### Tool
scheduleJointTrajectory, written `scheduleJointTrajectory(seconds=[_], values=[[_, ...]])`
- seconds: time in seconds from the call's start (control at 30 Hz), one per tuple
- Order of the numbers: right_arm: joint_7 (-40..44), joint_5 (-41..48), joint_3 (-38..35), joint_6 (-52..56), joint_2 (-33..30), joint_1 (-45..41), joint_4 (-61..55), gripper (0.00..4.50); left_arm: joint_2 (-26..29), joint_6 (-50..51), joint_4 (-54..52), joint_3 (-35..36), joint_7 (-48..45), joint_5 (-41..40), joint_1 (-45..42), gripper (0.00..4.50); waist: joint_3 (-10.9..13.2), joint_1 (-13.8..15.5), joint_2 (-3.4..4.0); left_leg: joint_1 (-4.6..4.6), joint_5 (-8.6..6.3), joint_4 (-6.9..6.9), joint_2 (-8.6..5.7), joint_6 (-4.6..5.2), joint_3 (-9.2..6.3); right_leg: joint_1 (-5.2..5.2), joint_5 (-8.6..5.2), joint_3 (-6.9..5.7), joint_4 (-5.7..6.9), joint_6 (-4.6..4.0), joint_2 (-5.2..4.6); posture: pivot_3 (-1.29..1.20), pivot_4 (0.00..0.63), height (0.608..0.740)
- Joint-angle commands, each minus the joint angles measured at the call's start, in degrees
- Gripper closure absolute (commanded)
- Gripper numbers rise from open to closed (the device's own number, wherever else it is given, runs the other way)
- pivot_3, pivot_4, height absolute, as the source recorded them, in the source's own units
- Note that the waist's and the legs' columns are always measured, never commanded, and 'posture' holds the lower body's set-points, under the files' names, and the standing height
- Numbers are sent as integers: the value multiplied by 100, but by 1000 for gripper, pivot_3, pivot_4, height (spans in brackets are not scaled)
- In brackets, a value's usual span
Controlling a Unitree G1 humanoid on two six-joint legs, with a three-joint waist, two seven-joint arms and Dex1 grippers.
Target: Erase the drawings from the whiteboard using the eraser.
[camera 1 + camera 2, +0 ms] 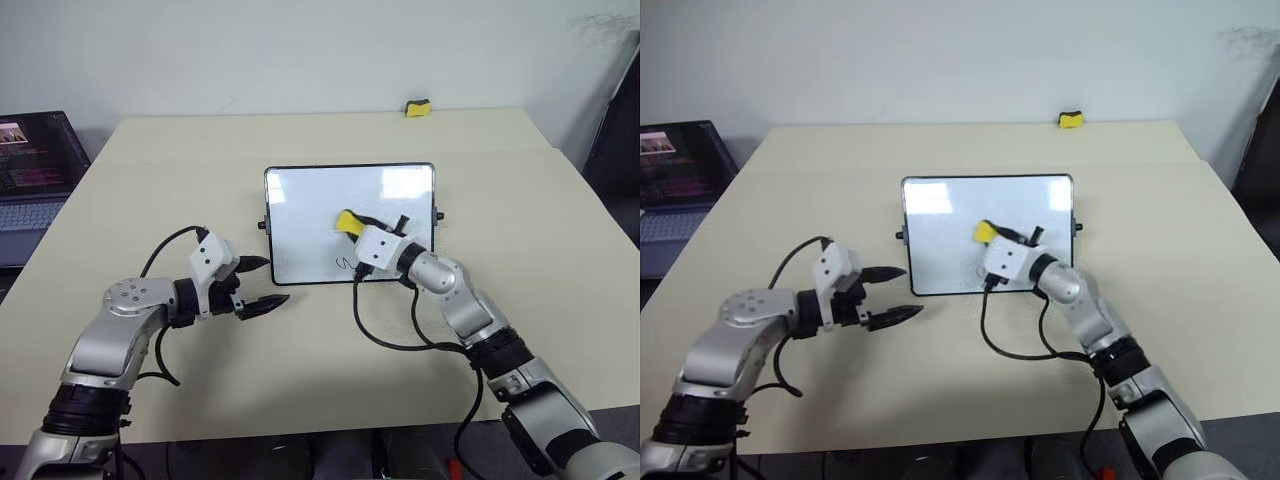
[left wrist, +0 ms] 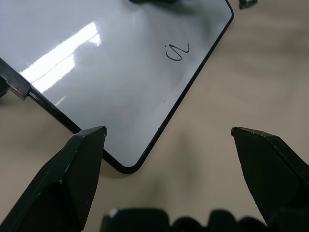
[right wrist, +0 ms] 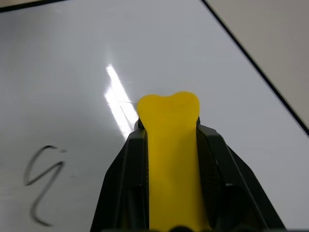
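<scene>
The right gripper (image 3: pixel 168 145) is clamped tight on the eraser (image 3: pixel 170 145), whose yellow end sticks out past the black fingers and hangs over the middle-right of the whiteboard (image 1: pixel 300 200). Whether its felt face touches the glass I cannot tell. The board lies flat near the middle of the table (image 1: pixel 200 400), its near edge just ahead of both arms. Only one of the drawings (image 2: pixel 176 50) shows on it, a small black squiggle near the near edge, close beside the right wrist; the rest of the white surface that can be seen looks clean. Judged from that, most of the wiping looks done, and this last mark is what remains, unless another hides beneath the arm. The left gripper (image 1: pixel 262 283) hovers with its jaws spread wide and empty, just off the board's near left corner. A second yellow-and-black block (image 1: pixel 417 107) sits at the table's far edge, well apart, and a laptop (image 1: pixel 35 170) stands off to the left.
</scene>
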Motion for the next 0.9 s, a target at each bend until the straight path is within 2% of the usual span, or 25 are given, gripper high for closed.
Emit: scheduleJointTrajectory(seconds=[0.03,0.47,0.73,0.9], values=[[356,-137,247,1,-135,212,97,3506,102,-30,-102,210,32,-16,20,0,0,0,0,1,0,1,0,1,-1,0,0,-1,2,0,0,0,150,740],[770,-310,326,-210,-725,343,133,3506,71,-52,-35,191,40,4,-17,0,-9,42,-5,13,8,9,-5,10,-3,16,10,0,7,6,0,0,150,740],[-377,-191,-297,-801,-622,-176,240,3506,70,-52,-42,175,16,-2,-11,0,-8,40,-5,9,10,9,-5,9,-1,11,13,3,8,4,0,0,150,740],[-145,-205,-82,-883,-550,-138,430,3506,59,-55,-55,161,6,-6,-18,0,-8,24,-5,8,9,2,-3,8,-1,9,12,1,3,3,0,0,150,740]])
